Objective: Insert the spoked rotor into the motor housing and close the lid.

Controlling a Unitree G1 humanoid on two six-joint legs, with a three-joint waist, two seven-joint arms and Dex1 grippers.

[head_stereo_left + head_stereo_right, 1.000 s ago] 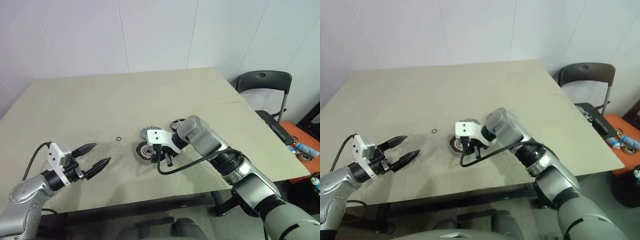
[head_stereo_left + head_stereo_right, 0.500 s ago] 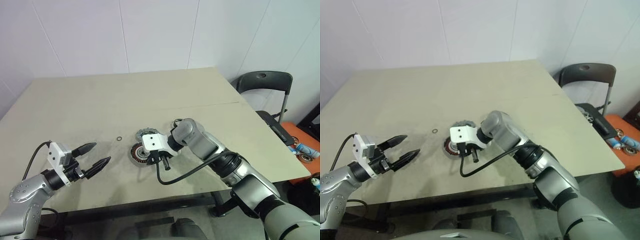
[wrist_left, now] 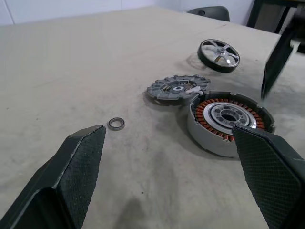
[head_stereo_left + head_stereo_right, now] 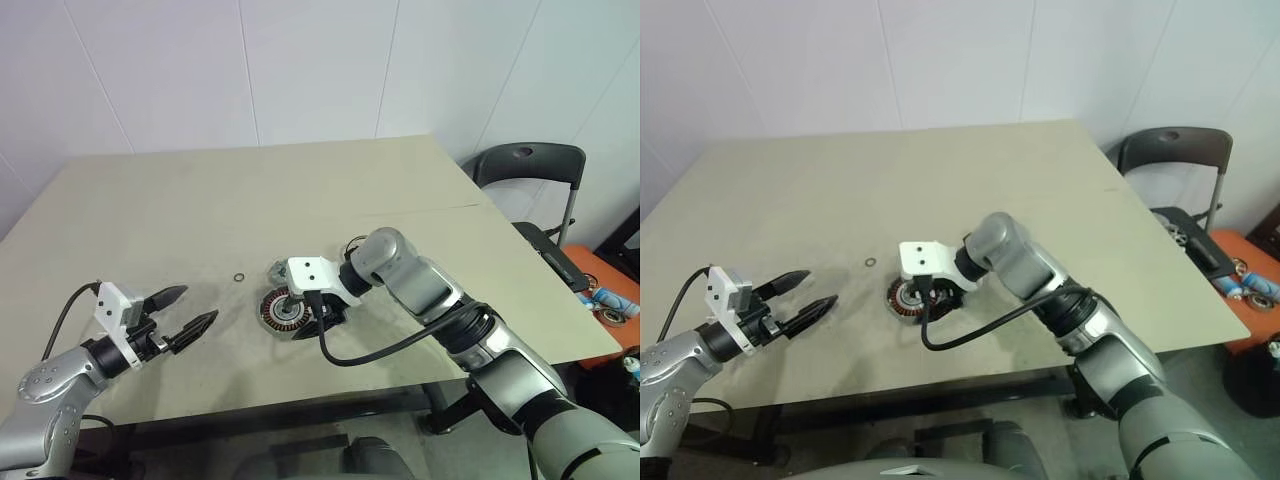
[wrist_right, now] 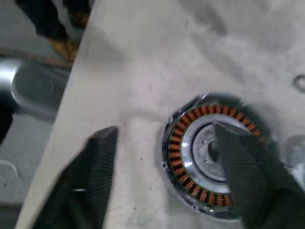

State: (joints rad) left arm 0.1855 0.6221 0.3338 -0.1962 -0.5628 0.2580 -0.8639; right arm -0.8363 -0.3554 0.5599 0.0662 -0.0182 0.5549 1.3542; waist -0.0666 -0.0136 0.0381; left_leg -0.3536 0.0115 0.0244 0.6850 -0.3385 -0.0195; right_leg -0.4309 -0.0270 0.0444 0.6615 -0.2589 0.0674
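Left to right: my left gripper (image 4: 193,324) is hovering over the near left of the table (image 4: 150,220), jaws spread wide and holding nothing. A small ring (image 3: 116,123) is lying farther right. The motor housing (image 3: 230,120) is sitting flat with its copper windings exposed, the lid (image 3: 177,88) touching its far edge. My right gripper (image 5: 164,183) is hanging above the housing, jaws parted, gripping nothing. The spoked rotor (image 3: 218,55) is resting beyond, apart.

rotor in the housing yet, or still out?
Out. The housing shows bare copper coils and an empty centre; the rotor lies flat on the table beyond the lid.
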